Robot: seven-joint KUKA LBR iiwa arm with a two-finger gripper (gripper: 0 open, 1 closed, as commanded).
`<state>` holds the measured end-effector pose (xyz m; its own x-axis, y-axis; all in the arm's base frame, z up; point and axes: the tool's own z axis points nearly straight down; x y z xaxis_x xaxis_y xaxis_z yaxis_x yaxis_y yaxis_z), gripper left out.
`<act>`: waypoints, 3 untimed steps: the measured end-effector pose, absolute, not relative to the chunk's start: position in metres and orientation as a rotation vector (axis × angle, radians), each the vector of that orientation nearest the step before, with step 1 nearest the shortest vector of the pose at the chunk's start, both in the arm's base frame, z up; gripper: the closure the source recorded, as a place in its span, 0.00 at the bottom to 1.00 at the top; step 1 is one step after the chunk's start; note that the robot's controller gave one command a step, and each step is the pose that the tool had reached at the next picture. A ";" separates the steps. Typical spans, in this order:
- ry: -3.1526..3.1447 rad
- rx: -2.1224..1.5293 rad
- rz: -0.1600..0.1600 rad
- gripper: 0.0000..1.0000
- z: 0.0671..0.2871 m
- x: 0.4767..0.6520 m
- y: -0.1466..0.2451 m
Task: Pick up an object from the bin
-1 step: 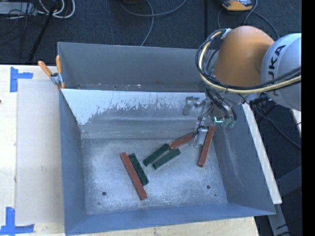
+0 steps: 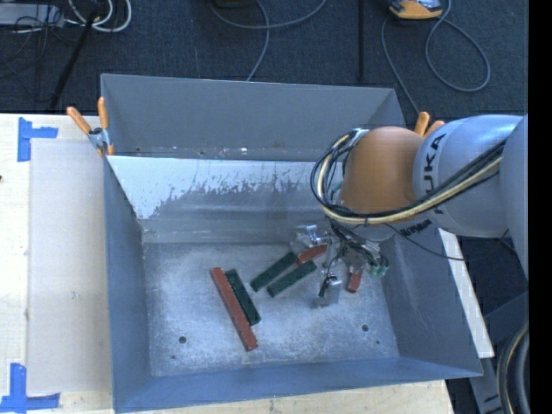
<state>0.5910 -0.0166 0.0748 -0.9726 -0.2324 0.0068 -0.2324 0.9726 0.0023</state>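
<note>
Low inside a grey bin [image 2: 259, 136], the arm's gripper [image 2: 339, 283] is hanging over the right half of the speckled floor, with its orange wrist cover [image 2: 379, 171] and looped cables [image 2: 323, 179] bulking above it. Whether the jaws are standing spread or pressed together cannot be told from this angle. Just left of the jaws, two dark green bars [image 2: 280, 274] are lying side by side at a slant, their near ends close to the gripper. A small red piece [image 2: 312, 254] is sitting at their upper end. Farther left of the jaws, well apart, a long red bar [image 2: 234, 310] is lying with a green strip [image 2: 244, 298] touching its side.
</note>
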 end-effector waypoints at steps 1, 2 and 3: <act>-3.119 0.366 -0.001 1.00 0.078 0.593 -0.017; -3.119 0.366 -0.001 0.00 0.078 0.593 -0.017; -3.140 0.030 -0.004 0.00 0.069 0.581 0.037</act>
<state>0.5812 0.0372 0.0695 -0.9998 -0.0188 0.0019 -0.0188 0.9998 0.0028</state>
